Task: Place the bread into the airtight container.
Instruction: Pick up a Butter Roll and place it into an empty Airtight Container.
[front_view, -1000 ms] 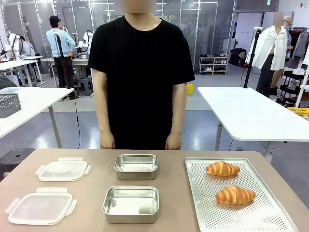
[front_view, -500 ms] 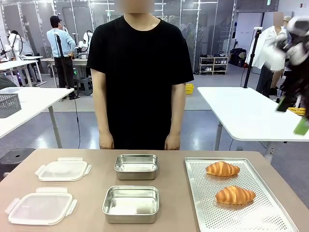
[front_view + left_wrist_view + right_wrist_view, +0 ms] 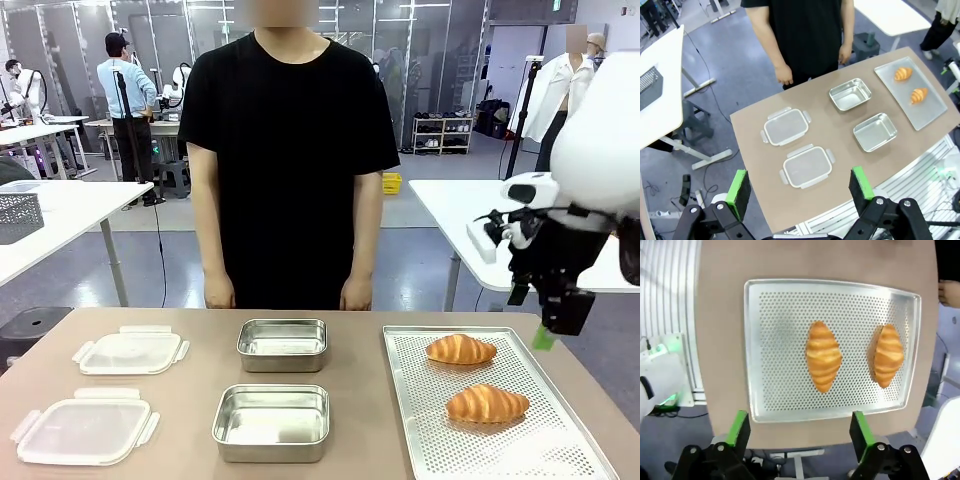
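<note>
Right tool (image 3: 798,429) arrived above tray (image 3: 775,330)

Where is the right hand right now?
Front view, right side: the right hand hangs open above the perforated tray, near its far right corner, closest to the far croissant.

A tray (image 3: 428,425) is positioned at the right edge of the table (image 3: 356,352). The far bread (image 3: 460,349) and the near bread (image 3: 487,403) are laid on it, one behind the other. At mid-table, the far container (image 3: 283,344) is set behind the near container (image 3: 271,421). Towards the left edge, the far lid (image 3: 131,352) is set behind the near lid (image 3: 84,430).
</note>
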